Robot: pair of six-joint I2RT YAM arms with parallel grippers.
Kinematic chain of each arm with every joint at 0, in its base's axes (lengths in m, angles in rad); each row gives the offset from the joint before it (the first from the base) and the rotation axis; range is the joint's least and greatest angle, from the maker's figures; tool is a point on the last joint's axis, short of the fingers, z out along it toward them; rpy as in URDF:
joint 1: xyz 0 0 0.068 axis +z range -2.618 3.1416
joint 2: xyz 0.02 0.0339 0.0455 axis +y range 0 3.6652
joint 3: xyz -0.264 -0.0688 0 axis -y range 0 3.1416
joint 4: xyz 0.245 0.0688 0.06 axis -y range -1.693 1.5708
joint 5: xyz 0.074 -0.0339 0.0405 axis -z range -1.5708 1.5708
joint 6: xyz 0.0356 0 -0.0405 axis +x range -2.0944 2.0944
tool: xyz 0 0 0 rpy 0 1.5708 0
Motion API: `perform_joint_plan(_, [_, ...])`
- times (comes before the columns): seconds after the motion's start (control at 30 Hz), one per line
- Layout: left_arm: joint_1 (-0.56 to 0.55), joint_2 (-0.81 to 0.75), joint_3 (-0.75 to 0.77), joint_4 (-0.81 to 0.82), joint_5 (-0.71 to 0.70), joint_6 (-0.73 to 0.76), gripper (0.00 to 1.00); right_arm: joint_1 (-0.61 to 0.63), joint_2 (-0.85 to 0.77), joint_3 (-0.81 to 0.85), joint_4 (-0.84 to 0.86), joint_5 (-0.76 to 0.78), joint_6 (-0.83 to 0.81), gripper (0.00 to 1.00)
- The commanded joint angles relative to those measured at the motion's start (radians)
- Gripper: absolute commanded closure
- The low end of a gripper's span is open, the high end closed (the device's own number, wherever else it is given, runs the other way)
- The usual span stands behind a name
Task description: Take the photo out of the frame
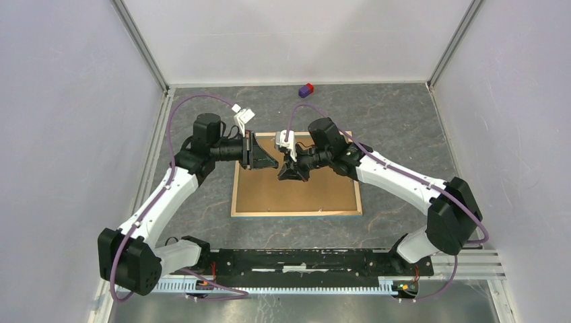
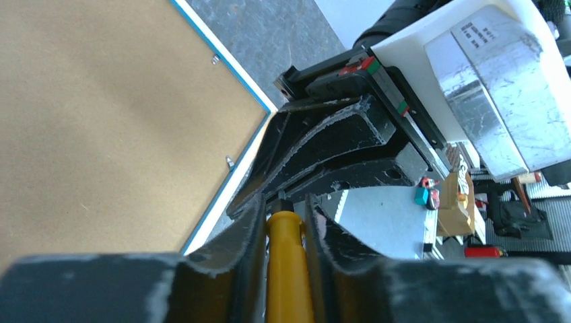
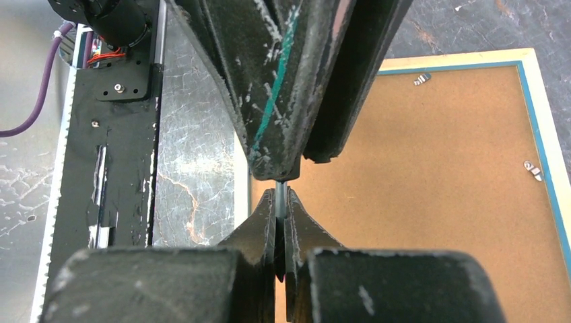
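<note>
You have one frame (image 1: 296, 195) on the bench (image 1: 404, 121), one small purple-and-red block (image 1: 306, 89), and two pincers: left pincer (image 1: 273, 163), right pincer (image 1: 284, 175)

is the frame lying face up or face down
Face down: the frame shows its brown backing board upward, with small metal tabs near its edges.

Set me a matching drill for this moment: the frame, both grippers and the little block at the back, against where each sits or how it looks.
Things:
1. the frame
2. left gripper
3. right gripper
4. small block

Descriptions:
A. purple and red, near the far edge of the table
B. lying flat, brown back facing up
C. over the frame's left part, tip pointing right
D. over the frame nearer its middle, tip pointing left

Pairs: 1-B; 2-C; 3-D; 4-A
</note>
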Motion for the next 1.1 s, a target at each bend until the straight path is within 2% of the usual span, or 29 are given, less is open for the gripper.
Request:
perform_joint_plan(0.0, [-0.016, 0.002, -0.009, 0.033, 0.032, -0.01, 0.8, 0.017, 0.004, 0.041, 0.042, -0.032, -0.017, 1.0])
perform_joint_plan(0.03, [-0.016, 0.002, -0.009, 0.032, 0.035, -0.009, 0.85, 0.016, 0.004, 0.041, 0.041, -0.032, -0.018, 1.0])
perform_joint_plan(0.07, [-0.016, 0.002, -0.01, 0.031, 0.038, -0.009, 0.95, 0.016, 0.004, 0.042, 0.043, -0.032, -0.017, 1.0])
perform_joint_plan(0.17, [-0.014, -0.006, -0.013, 0.031, 0.028, -0.005, 0.98, 0.014, 0.004, 0.04, 0.038, -0.031, -0.018, 0.98])
perform_joint_plan(0.2, [-0.011, -0.01, -0.011, 0.022, 0.009, 0.003, 0.98, 0.009, 0.002, 0.041, 0.032, -0.031, -0.021, 0.89])
perform_joint_plan(0.27, [0.003, -0.021, 0.005, -0.025, -0.074, 0.052, 0.98, -0.013, -0.001, 0.044, 0.007, -0.03, -0.027, 0.42])
perform_joint_plan(0.3, [0.014, -0.028, 0.017, -0.056, -0.146, 0.089, 0.98, -0.029, -0.004, 0.044, -0.007, -0.026, -0.031, 0.3])
perform_joint_plan(0.33, [0.024, -0.033, 0.029, -0.087, -0.209, 0.122, 0.98, -0.046, -0.009, 0.036, -0.019, -0.014, -0.04, 0.23])
perform_joint_plan(0.43, [0.041, -0.059, 0.019, -0.103, -0.472, 0.235, 0.98, -0.067, -0.047, -0.027, -0.044, 0.074, -0.114, 0.2])
perform_joint_plan(0.53, [0.087, -0.081, -0.067, 0.027, -0.615, 0.288, 0.98, -0.068, -0.096, -0.143, -0.024, 0.148, -0.171, 0.19])
perform_joint_plan(0.63, [0.148, -0.038, -0.12, 0.115, -0.62, 0.299, 0.98, -0.062, -0.105, -0.212, -0.042, 0.162, -0.214, 0.19])
perform_joint_plan(0.83, [0.176, 0.056, -0.169, 0.244, -0.676, 0.352, 0.98, 0.036, -0.057, -0.257, -0.069, 0.235, -0.258, 0.21])
perform_joint_plan(1.07, [0.187, 0.154, -0.165, 0.268, -0.697, 0.376, 0.98, 0.126, 0.046, -0.192, -0.09, 0.244, -0.268, 0.25])
